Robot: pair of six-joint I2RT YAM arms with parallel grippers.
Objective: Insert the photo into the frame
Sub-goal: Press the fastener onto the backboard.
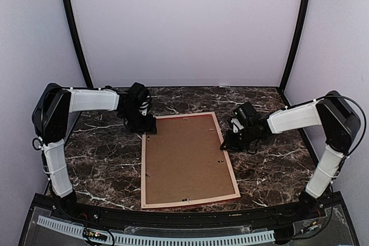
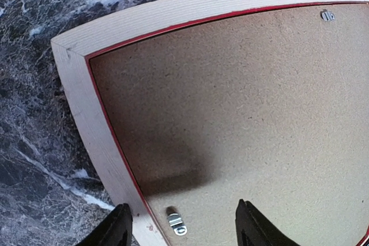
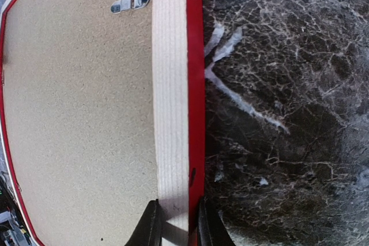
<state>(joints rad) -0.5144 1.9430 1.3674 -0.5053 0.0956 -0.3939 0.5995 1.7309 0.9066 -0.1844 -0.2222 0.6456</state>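
Note:
The frame lies back up on the marble table, its pale wood back and red edge showing. A plain brown backing board fills it. The photo is hidden or out of view. My left gripper is open above the frame's far left corner. In the left wrist view my left gripper has its jaws wide apart over the frame's rail and a metal clip. My right gripper is shut on the frame's right rail, as the right wrist view of that gripper shows.
Small metal clips sit along the backing board's edges. The dark marble table extends on both sides of the frame. Purple walls and two black poles enclose the back and sides.

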